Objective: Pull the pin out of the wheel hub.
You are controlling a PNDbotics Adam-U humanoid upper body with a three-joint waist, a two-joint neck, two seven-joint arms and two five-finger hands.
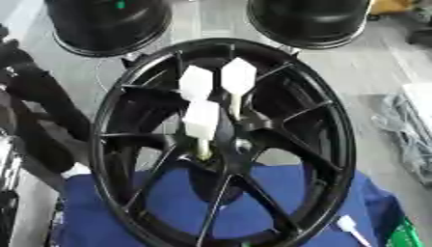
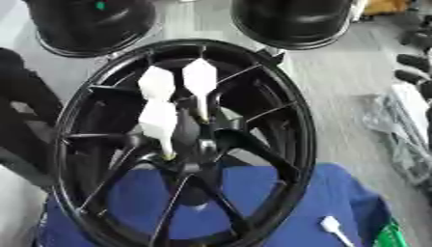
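Pins are what this job is about, and three white ones (image 1: 202, 120) stick up from the middle of the black wheel hub (image 1: 221, 140). The wheel stands on a blue cloth (image 1: 168, 202) that covers the near part of the tabletop. One more white pin (image 2: 330, 226) lies loose on the cloth near its right corner. So I think one pin may be out and three are left to pull. The right hand (image 2: 413, 72) shows at the right edge, away from the wheel; I cannot tell how open it is. The left hand shows in part at the left edge.
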